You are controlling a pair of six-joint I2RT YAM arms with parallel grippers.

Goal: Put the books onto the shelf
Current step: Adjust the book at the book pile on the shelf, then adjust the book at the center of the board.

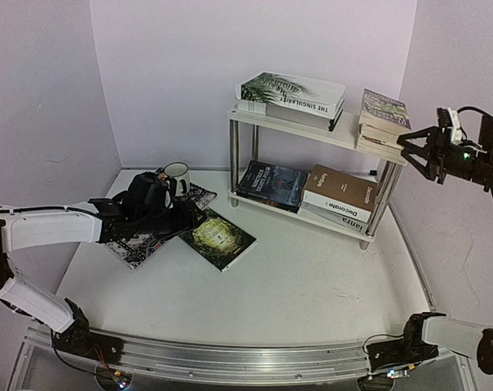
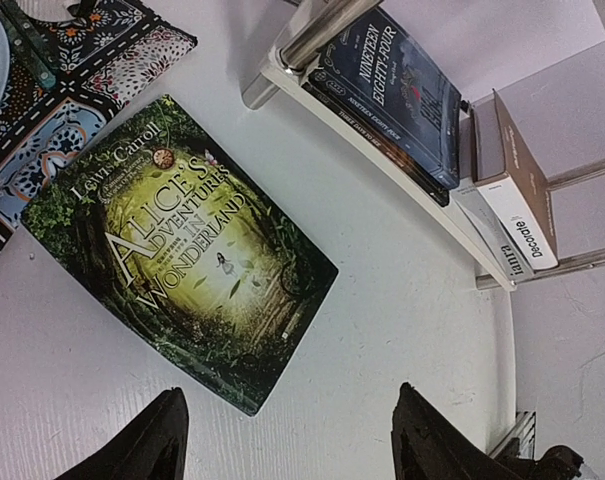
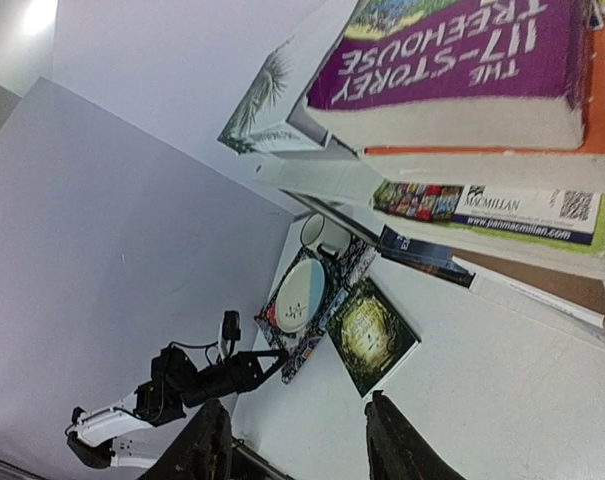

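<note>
Left gripper [image 2: 287, 445] spread, near green book [image 2: 182, 250] corner

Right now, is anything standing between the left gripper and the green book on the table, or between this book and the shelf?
Nothing visible does. The left gripper hangs open close to the green book, with nothing between them. From the book to the shelf there is only bare table. The mat lies on the book's other side.
</note>
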